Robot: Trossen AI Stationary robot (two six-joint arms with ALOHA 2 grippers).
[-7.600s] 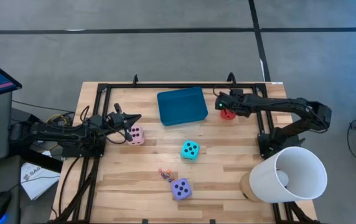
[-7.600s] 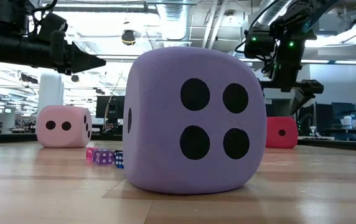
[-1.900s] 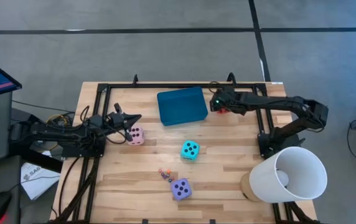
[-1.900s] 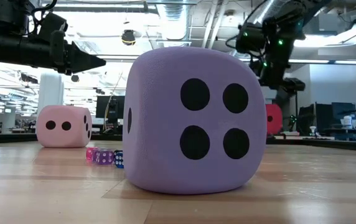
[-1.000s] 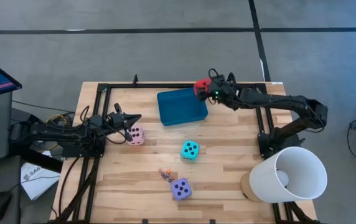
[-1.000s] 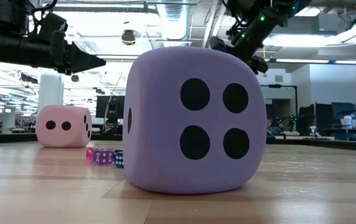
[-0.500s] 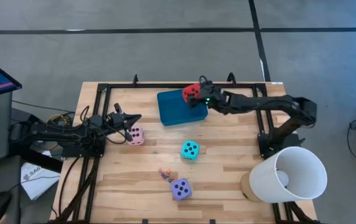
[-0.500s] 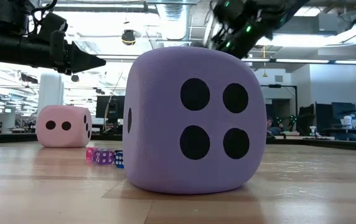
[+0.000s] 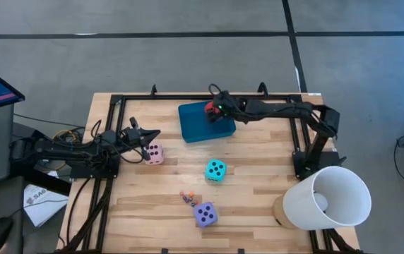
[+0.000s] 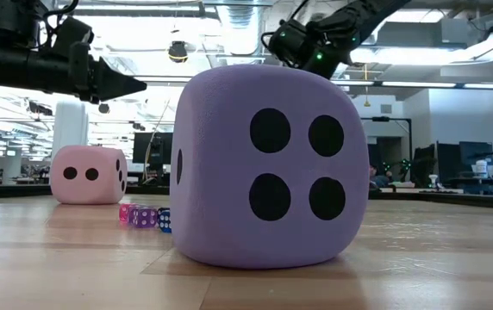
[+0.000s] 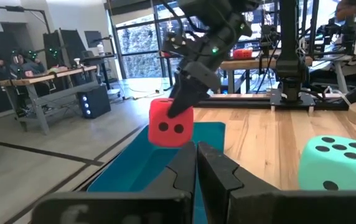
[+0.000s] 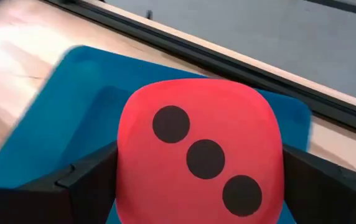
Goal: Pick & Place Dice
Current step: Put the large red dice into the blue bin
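Note:
My right gripper (image 9: 211,109) is shut on the red die (image 9: 208,108) over the far right part of the flat teal tray (image 9: 195,125). The left wrist view shows that die (image 11: 170,124) hanging above the tray (image 11: 134,171). The pink die (image 9: 155,152), the turquoise die (image 9: 215,170) and the purple die (image 9: 205,214) each rest on the wood by a flat face. My left gripper (image 9: 156,134) waits shut, level, just above and beside the pink die. My right gripper pinches the red die by two opposite sides (image 12: 125,165), one dark finger (image 12: 84,180) on each side. The fingers slant down at it from the table's right. The die is lifted clear above the tray, its three-pip face toward the wrist camera.
A few tiny dice (image 9: 186,197) lie between the turquoise and purple dice. A large white cup (image 9: 325,197) lies at the near right corner. A black frame (image 9: 188,97) runs along the table's far and side edges.
My right gripper has carried the red die toward the table's left edge and upward, from beside the tray's near right corner to over the tray, tipping up. The die has stayed in the hold.

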